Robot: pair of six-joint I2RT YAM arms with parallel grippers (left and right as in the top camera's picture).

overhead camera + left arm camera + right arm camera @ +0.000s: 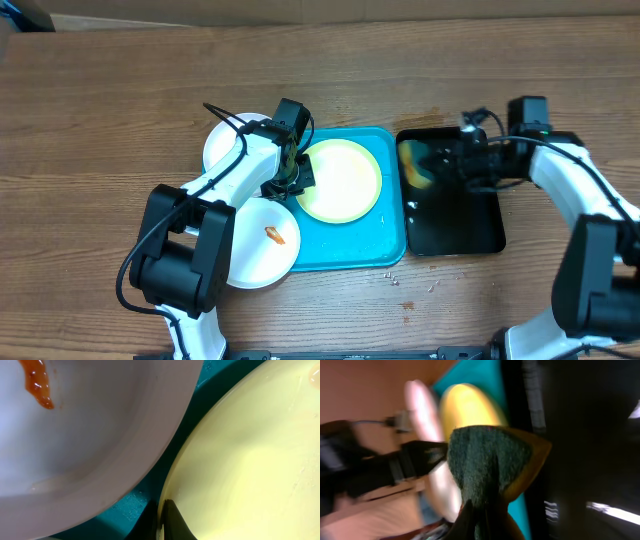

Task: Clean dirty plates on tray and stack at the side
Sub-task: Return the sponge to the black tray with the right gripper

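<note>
From overhead, the turquoise tray (392, 238) lay at the middle of the wooden surface (100, 100), with the black tray (470, 225) just beside its right edge. The green-rimmed plate (345, 180) sat flat in the turquoise tray's upper half. The smeared white plate (255, 262) lay at the tray's lower left, overlapping its left rim, with its orange smear (272, 236) near the centre. A second white plate (218, 145) rested on the surface beyond the tray's upper-left corner, partly under the left arm. The left gripper (292, 183) was down at the green-rimmed plate's left edge. The right gripper (432, 165) hung over the black tray's upper left, clamped on a sponge (413, 166).

In the left wrist view, one dark finger (175, 521) lay on the inside of the green-rimmed plate's rim and the other just outside it, so the left gripper was closed on that rim. The smeared white plate filled the upper left, with turquoise tray showing between the two plates.

The right wrist view was blurred. The sponge's dark green scouring face and yellow body were pinched between the fingers.
</note>
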